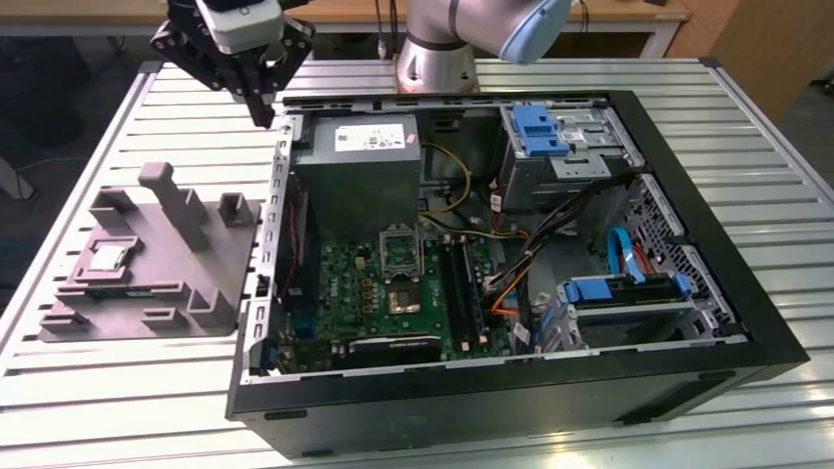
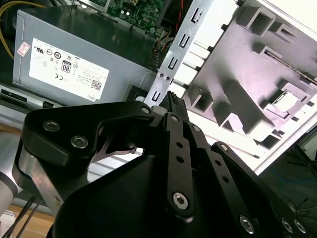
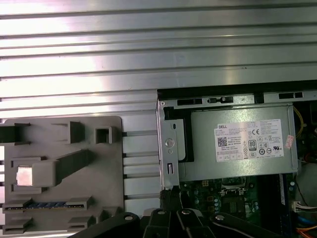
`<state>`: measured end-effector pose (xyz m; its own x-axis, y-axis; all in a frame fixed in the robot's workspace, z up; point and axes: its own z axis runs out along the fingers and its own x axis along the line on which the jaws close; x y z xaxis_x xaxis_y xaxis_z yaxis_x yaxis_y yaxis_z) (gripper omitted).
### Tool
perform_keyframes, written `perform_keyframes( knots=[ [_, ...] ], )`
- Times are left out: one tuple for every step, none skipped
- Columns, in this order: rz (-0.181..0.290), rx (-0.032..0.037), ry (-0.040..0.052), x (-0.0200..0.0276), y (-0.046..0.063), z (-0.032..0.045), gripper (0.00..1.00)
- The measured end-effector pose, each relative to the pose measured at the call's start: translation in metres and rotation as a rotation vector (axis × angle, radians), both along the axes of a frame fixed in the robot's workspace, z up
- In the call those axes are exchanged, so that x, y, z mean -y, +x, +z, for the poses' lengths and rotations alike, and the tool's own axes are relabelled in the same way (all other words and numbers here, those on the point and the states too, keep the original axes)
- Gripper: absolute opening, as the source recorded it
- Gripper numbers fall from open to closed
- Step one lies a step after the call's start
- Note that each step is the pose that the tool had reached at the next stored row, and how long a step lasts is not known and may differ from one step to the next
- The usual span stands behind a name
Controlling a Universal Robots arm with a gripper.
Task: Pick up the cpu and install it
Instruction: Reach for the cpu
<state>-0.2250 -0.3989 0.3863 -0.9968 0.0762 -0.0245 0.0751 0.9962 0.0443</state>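
The cpu (image 1: 107,257) is a small pale square chip lying in a recess of the grey plastic tray (image 1: 195,283) at the exterior view's left. It also appears as a bright square cpu (image 3: 25,175) in the first wrist view and as the cpu (image 2: 286,101) in the second. My black gripper (image 1: 266,109) hangs high above the table near the case's back corner, well apart from the chip. Its fingers are shut with nothing between them, as the gripper (image 2: 172,100) and gripper (image 3: 171,196) show in both wrist views. The motherboard socket (image 1: 401,289) sits inside the open case.
The open black computer case (image 1: 678,381) holds a grey power supply (image 1: 358,166), drive bays (image 1: 561,137) and loose cables (image 1: 521,264). The tray has upright posts (image 1: 170,200). Everything rests on a slatted metal table (image 1: 104,410).
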Motion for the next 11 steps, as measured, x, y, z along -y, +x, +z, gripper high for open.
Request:
perform_keyframes(
  knots=[
    [0.0, 0.0, 0.0, 0.0, -0.0001, 0.0, 0.11],
    [0.0, 0.0, 0.0, 0.0, -0.0003, 0.0, 0.11],
    [0.0, 0.0, 0.0, 0.0, -0.0005, 0.0, 0.11],
    [0.0, 0.0, 0.0, 0.0, -0.0007, 0.0, 0.11],
    [0.0, 0.0, 0.0, 0.0, -0.0009, -0.0001, 0.11],
    [0.0, 0.0, 0.0, 0.0, -0.0011, -0.0001, 0.11],
    [0.0, 0.0, 0.0, 0.0, -0.0014, -0.0001, 0.11],
    [0.0, 0.0, 0.0, 0.0, -0.0017, -0.0001, 0.11],
    [0.0, 0.0, 0.0, 0.0, -0.0018, -0.0001, 0.11],
    [0.0, 0.0, 0.0, 0.0, -0.0021, -0.0002, 0.11],
    [0.0, 0.0, 0.0, 0.0, -0.0025, -0.0002, 0.11]
  ],
)
